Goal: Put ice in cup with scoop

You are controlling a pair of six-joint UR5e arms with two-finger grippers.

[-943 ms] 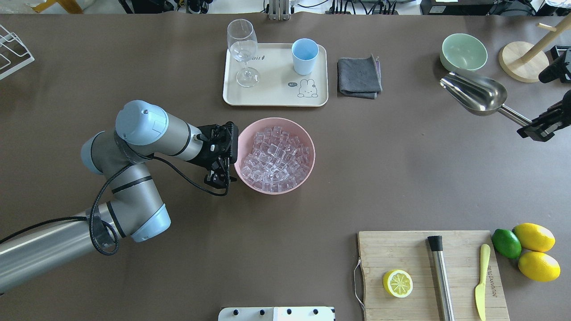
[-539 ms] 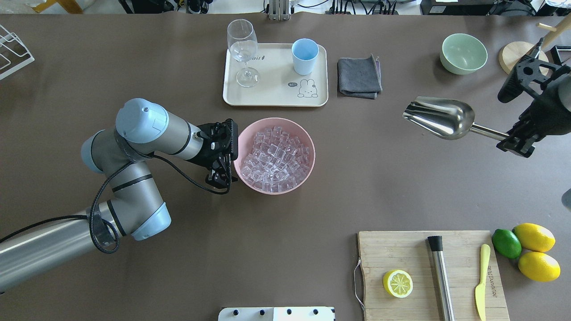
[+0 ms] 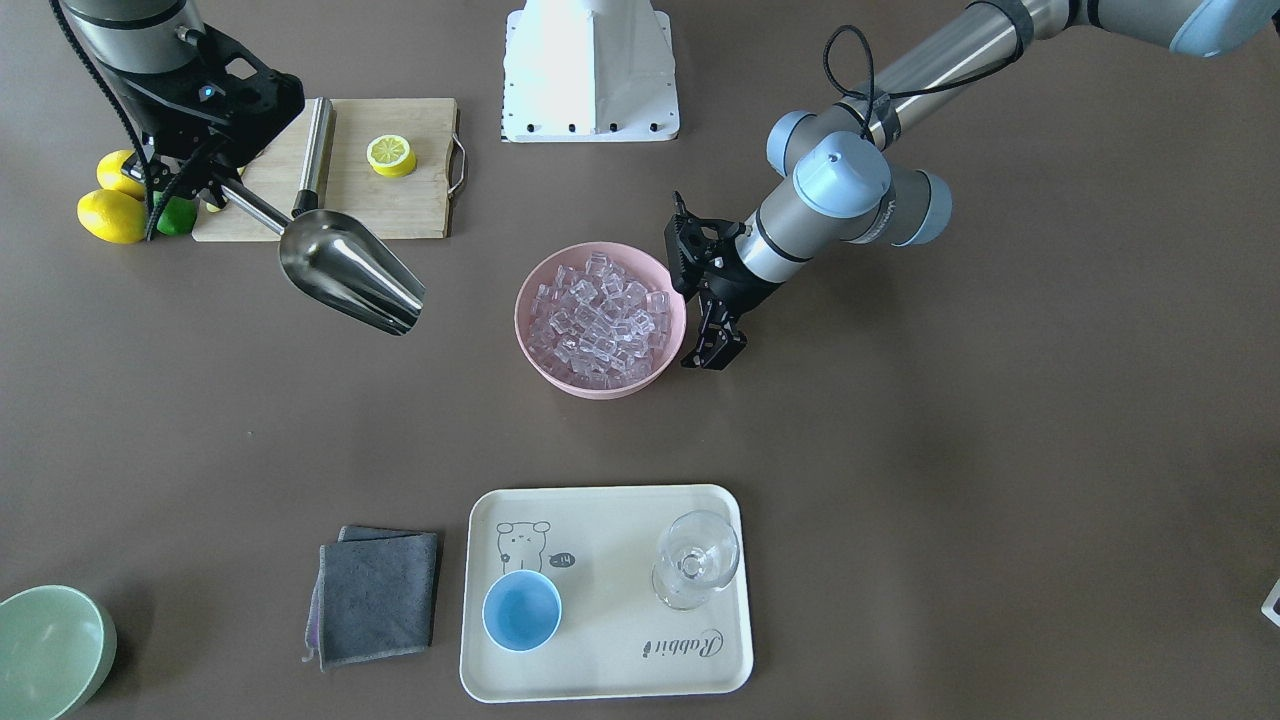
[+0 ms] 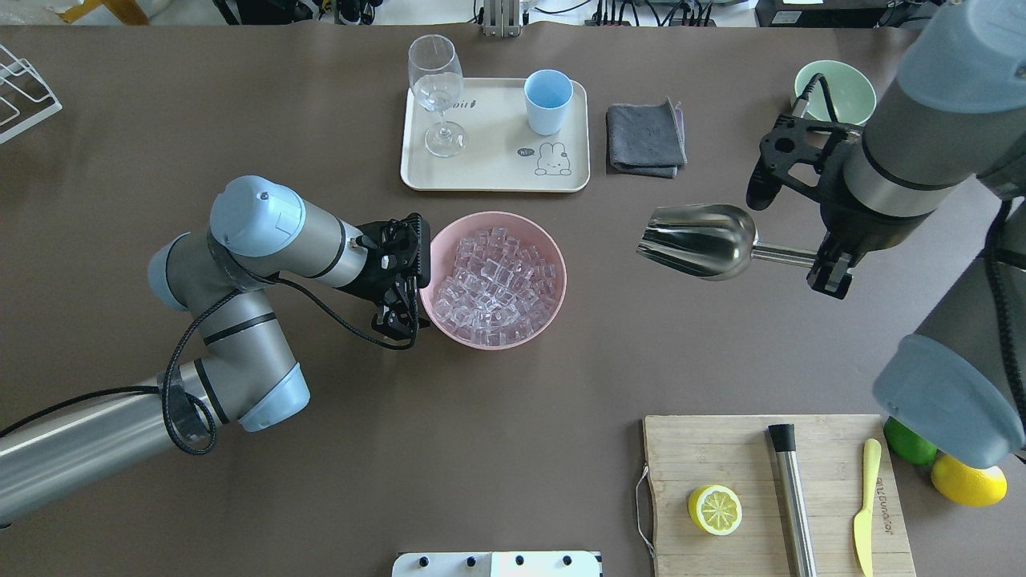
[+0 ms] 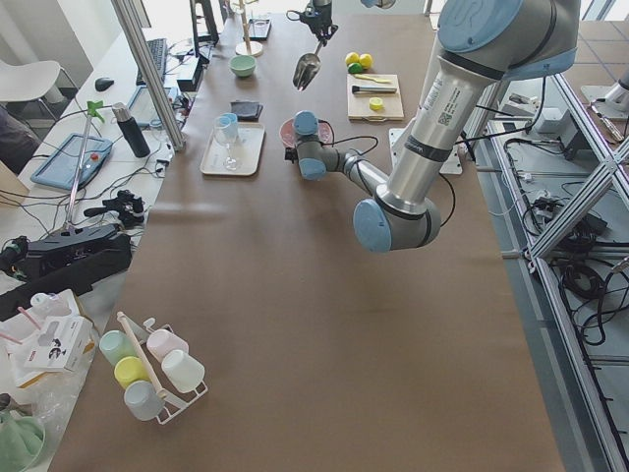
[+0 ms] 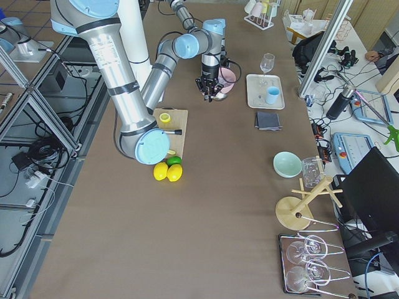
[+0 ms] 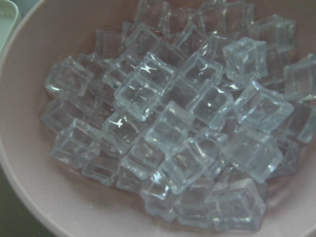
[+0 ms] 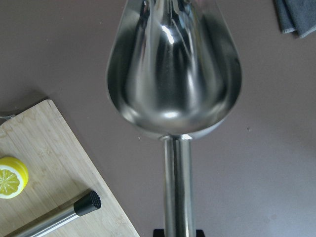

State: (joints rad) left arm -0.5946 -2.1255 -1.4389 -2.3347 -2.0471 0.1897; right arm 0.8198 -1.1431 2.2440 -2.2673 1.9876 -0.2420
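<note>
right gripper [image 4: 826, 276] clenched on empty scoop [image 4: 701, 240], toward right edge | left gripper [image 4: 394, 319] beside pink bowl [image 4: 559, 264] of ice [image 4: 497, 276], grip unclear

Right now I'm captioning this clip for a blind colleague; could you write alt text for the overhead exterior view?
The right gripper holds an empty steel scoop by its handle, mouth pointing toward a pink bowl heaped with ice cubes. The left gripper sits at that bowl's left rim; beyond it, a light-blue cup stands on a cream tray.
</note>
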